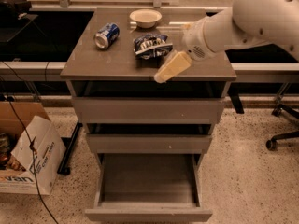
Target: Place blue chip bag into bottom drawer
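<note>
Dim, warm-lit room around a grey cabinet (93,59).
From my desk I see a pale speckled floor (252,176), a cardboard box (28,160) at the left with a black cable (41,206) trailing past it, and a chair base (280,136) on castors at the right edge. A long dark bench (42,36) with a grey front rail (28,70) runs behind the cabinet (the gripper (172,67) hangs over the cabinet top's front edge, right of middle).
</note>
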Controlling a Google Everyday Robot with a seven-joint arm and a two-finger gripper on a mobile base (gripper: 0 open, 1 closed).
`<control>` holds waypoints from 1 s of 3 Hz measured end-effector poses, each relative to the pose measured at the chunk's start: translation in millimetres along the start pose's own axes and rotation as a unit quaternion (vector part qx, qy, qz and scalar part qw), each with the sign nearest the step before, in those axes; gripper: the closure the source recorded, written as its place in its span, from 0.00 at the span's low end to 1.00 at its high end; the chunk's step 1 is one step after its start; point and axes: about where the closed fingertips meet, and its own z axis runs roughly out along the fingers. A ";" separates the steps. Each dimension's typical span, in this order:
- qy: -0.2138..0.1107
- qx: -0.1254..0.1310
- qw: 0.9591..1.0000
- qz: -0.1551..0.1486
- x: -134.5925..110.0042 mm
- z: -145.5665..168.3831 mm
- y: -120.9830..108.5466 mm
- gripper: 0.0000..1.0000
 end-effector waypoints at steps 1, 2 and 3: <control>-0.020 0.004 1.000 0.012 -9.3 34.8 -11.8 0.00; -0.036 0.005 0.999 0.022 -16.3 66.9 -26.2 0.00; -0.055 0.013 0.997 0.045 -16.7 92.7 -46.2 0.00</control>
